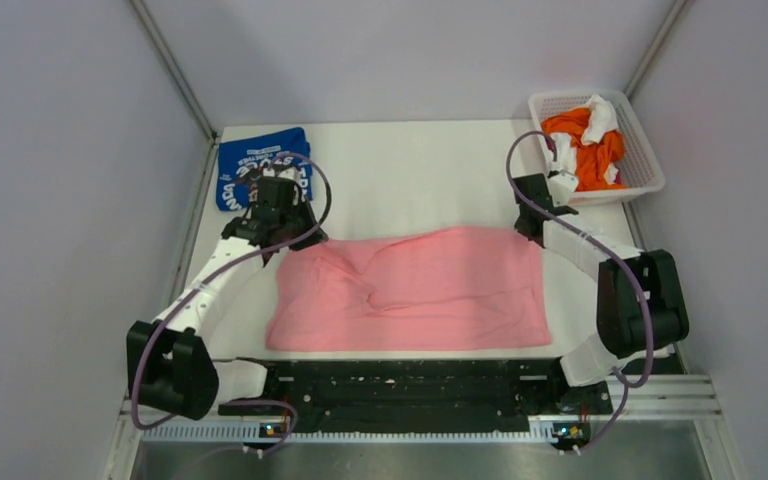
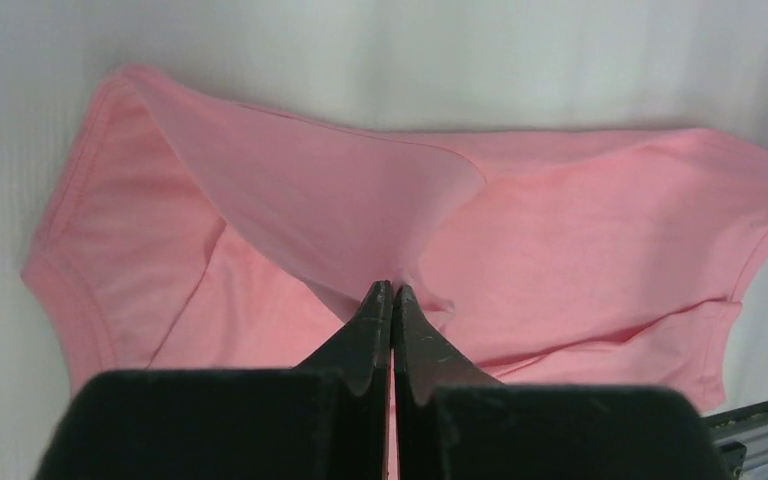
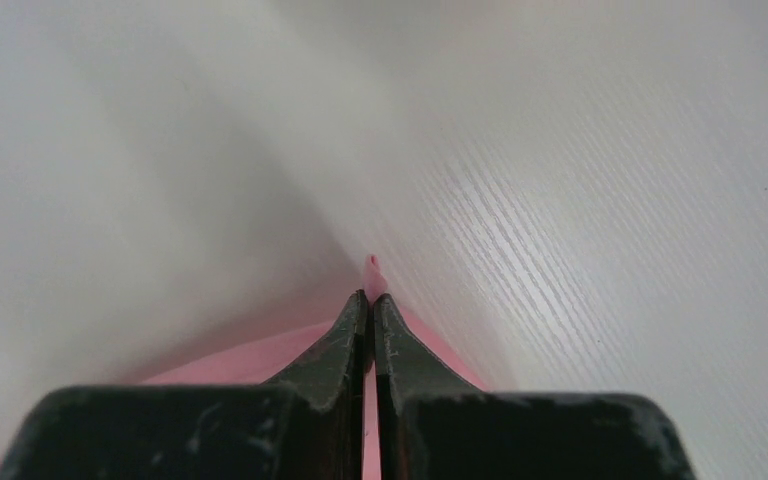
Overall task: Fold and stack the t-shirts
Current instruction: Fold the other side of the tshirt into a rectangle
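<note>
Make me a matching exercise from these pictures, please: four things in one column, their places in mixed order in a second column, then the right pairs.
Things:
1. pink shirt
2. blue shirt
3. basket
4. orange cloth

Places:
A. far left corner
B. inside the basket
C. middle of the table
D. far right corner

Pairs: 1-C, 2-A, 3-D, 4-B

The left arm point(image 1: 270, 205) is covering the 5 o'clock side of the blue t-shirt point(image 1: 243, 168), whose white lettering is showing too small to read. In the right wrist view, the right gripper point(image 3: 370, 296) is hiding most of the pink t-shirt point(image 3: 260, 362), with a sliver peeking out at 12 o'clock and a wedge on either side of the fingers.
</note>
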Tool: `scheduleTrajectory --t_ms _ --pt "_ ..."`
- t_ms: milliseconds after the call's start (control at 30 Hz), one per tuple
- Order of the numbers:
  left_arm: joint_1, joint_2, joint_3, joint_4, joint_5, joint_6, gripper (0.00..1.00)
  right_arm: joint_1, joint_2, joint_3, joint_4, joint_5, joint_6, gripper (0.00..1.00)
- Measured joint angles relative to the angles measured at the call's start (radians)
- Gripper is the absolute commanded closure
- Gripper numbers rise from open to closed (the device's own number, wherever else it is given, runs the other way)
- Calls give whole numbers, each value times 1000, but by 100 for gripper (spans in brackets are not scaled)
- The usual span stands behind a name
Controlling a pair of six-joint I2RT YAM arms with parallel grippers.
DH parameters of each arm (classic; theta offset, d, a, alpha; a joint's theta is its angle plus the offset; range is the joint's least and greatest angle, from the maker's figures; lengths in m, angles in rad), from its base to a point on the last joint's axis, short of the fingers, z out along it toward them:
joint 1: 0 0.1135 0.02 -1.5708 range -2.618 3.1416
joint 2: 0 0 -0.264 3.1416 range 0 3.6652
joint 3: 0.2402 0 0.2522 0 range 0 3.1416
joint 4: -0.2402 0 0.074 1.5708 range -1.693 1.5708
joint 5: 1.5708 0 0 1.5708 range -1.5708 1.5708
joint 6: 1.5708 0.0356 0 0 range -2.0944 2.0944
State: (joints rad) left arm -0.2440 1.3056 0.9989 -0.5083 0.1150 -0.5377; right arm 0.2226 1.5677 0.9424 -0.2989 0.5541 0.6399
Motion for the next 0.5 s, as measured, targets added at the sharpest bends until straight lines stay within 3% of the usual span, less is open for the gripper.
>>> scheduleTrajectory --t_ms 500 --pt "0 -285 -80 -100 -30 -69 100 5 -130 -2 -2 -26 -36 100"
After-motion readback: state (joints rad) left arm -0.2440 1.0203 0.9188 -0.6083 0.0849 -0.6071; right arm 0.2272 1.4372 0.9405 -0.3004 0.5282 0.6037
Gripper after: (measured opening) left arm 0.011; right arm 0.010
